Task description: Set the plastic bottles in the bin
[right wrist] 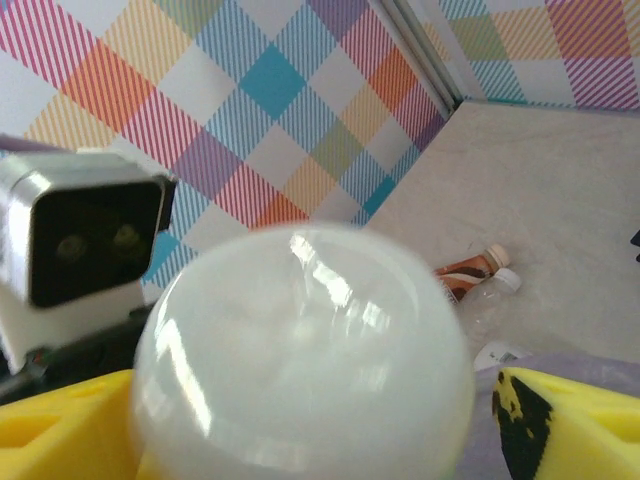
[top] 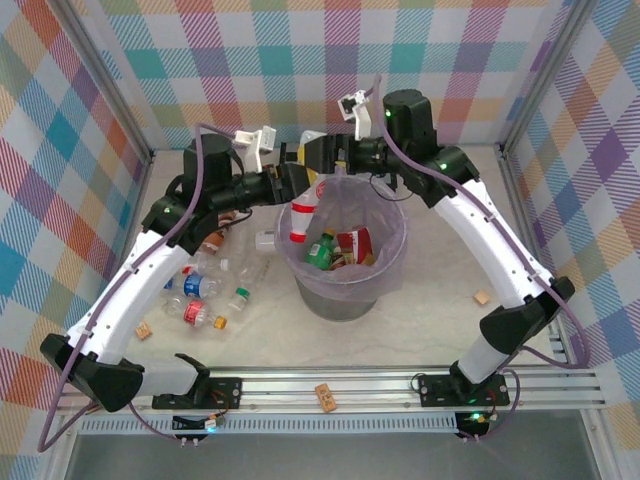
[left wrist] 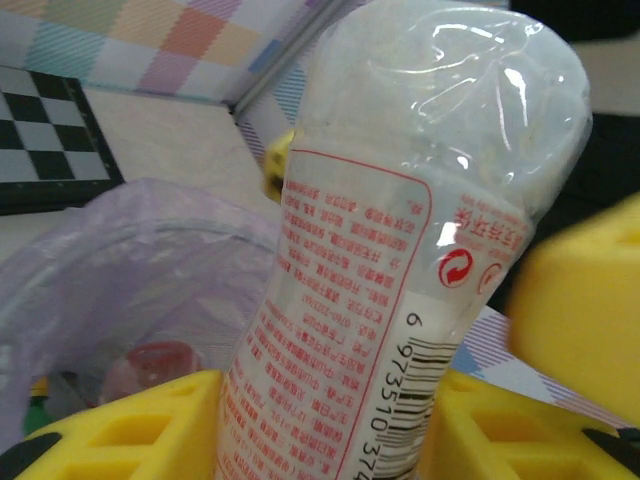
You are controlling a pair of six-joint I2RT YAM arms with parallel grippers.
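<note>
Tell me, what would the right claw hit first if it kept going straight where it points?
Almost certainly the clear bottle: its rounded end sits right ahead, between the open fingers of the right gripper, while the left gripper holds its labelled body.

Clear bottle (left wrist: 400,250) with red-printed white label; lavender-lined grey bin (top: 340,302); black-and-white checkerboard (left wrist: 40,130); pastel plaid walls (top: 300,60).
</note>
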